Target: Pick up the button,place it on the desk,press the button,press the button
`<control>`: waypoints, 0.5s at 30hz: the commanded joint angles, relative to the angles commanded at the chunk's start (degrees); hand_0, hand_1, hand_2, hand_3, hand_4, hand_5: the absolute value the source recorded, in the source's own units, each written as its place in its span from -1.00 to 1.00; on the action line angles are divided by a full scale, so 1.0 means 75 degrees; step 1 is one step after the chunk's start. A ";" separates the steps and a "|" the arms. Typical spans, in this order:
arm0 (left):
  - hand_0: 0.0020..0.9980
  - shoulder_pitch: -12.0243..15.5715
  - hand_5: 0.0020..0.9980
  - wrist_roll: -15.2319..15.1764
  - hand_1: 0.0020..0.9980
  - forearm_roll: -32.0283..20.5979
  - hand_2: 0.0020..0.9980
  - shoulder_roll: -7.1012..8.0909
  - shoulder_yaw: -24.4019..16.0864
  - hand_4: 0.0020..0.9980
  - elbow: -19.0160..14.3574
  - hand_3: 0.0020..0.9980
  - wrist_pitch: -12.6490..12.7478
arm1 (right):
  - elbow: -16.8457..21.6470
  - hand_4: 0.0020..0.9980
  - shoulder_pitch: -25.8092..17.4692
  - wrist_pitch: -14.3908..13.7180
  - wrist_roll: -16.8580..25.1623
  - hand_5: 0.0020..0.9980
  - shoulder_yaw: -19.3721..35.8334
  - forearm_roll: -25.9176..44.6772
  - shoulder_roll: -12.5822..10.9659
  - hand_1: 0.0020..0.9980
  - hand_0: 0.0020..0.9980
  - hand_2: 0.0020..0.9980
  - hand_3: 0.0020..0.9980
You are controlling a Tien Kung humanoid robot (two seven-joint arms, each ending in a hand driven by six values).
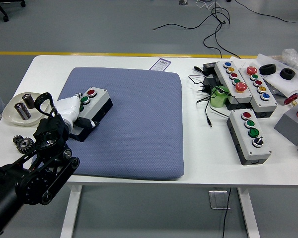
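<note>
A small grey button box with a red button and a green button lies on the left part of the blue mat. My left hand, white with a black arm behind it, covers the box's near end. Its fingers lie along the box's left side and the thumb is tucked against the near right side, so the hand is closed around the box. The box's near buttons are hidden under the hand. My right arm is out of view.
A pale dish with dark cylinders and a black gear lie left of the mat. At the right stand a three-button box, two long button boxes, a green object and cables.
</note>
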 joint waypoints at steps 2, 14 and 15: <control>-1.00 0.0001 -0.64 0.0000 -1.00 0.0000 -1.00 0.0028 0.0026 0.80 0.0034 -0.11 0.0153 | 0.0000 -0.41 0.0007 0.0000 -0.0003 -0.72 0.0014 -0.0016 0.0000 0.34 0.06 0.40 0.25; -0.97 0.0008 -0.40 0.0000 -1.00 0.0000 -1.00 0.0241 0.0165 0.86 0.0377 -0.64 0.1054 | 0.0000 -0.41 0.0017 -0.0007 -0.0010 -0.73 0.0053 -0.0057 0.0000 0.34 0.04 0.39 0.25; -0.97 0.0010 -0.40 0.0000 -1.00 0.0000 -1.00 0.0264 0.0189 0.86 0.0391 -0.64 0.1102 | 0.0000 -0.41 0.0017 -0.0005 -0.0010 -0.73 0.0057 -0.0067 0.0000 0.34 0.04 0.39 0.25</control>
